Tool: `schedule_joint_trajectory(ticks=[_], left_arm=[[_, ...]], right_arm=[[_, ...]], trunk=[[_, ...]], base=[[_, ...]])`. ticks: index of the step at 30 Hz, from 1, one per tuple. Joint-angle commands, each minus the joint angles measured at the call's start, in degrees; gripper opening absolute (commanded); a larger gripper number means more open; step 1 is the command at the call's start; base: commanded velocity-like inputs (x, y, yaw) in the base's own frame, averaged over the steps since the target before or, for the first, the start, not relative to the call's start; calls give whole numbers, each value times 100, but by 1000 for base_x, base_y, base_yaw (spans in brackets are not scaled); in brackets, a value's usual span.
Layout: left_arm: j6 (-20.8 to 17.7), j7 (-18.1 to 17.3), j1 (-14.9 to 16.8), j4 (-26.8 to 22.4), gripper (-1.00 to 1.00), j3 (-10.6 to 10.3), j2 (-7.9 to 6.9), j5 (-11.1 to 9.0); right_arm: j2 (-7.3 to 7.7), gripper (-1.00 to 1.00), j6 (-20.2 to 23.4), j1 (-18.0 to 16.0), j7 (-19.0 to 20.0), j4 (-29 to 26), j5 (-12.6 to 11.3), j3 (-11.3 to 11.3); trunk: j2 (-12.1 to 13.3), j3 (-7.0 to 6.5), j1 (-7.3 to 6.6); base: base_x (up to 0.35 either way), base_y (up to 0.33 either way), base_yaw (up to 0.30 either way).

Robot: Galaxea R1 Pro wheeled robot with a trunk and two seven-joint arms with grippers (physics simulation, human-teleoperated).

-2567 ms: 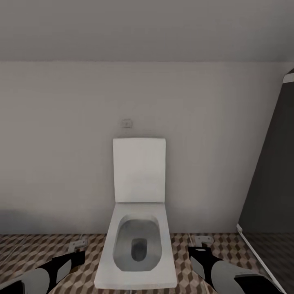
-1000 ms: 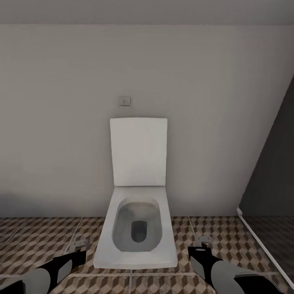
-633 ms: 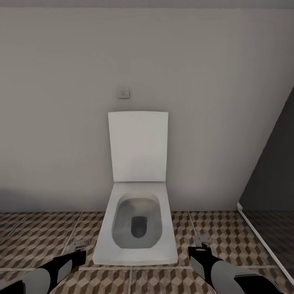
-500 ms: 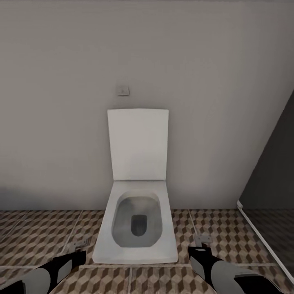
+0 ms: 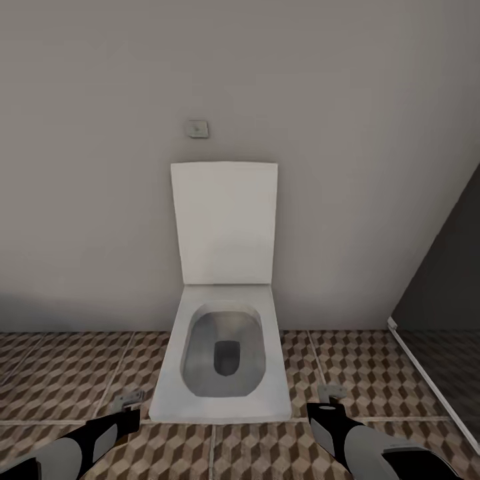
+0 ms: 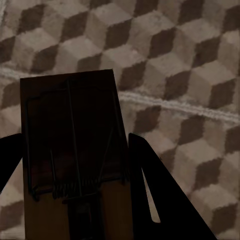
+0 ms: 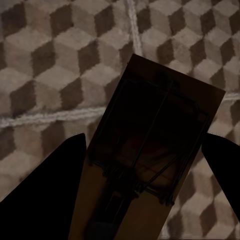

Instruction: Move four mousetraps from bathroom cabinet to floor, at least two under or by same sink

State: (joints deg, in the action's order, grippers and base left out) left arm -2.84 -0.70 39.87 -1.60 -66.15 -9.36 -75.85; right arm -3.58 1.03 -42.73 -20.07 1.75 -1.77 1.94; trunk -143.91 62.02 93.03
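Each gripper carries a mousetrap: left gripper (image 6: 75, 165) clamps one (image 6: 72, 150), right gripper (image 7: 145, 170) another (image 7: 155, 145), above the bathroom floor (image 5: 60, 380). Facing the toilet (image 5: 223, 347), I'd judge finding the sink comes next.

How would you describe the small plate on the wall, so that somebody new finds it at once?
Start at the white rectangular toilet standing against the plain grey wall. Look just above its raised lid, slightly toward its left edge. There sits a small square grey plate, the lone fixture on that bare wall.
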Motion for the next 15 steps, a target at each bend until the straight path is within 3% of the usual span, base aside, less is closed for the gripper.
schedule_joint_trajectory(ticks=[1,15], left_arm=[[-22,-9,3,-8,-100,-47,-4,-43],[-24,7,3,-22,-100,-47,-4,-32]], right_arm=[[-2,-100,11,-7,-23,9,-16,25],[-3,-100,6,-7,-23,9,-16,25]], trunk=[[-4,28,1],[-4,28,1]], base=[[0,0,0],[0,0,0]])
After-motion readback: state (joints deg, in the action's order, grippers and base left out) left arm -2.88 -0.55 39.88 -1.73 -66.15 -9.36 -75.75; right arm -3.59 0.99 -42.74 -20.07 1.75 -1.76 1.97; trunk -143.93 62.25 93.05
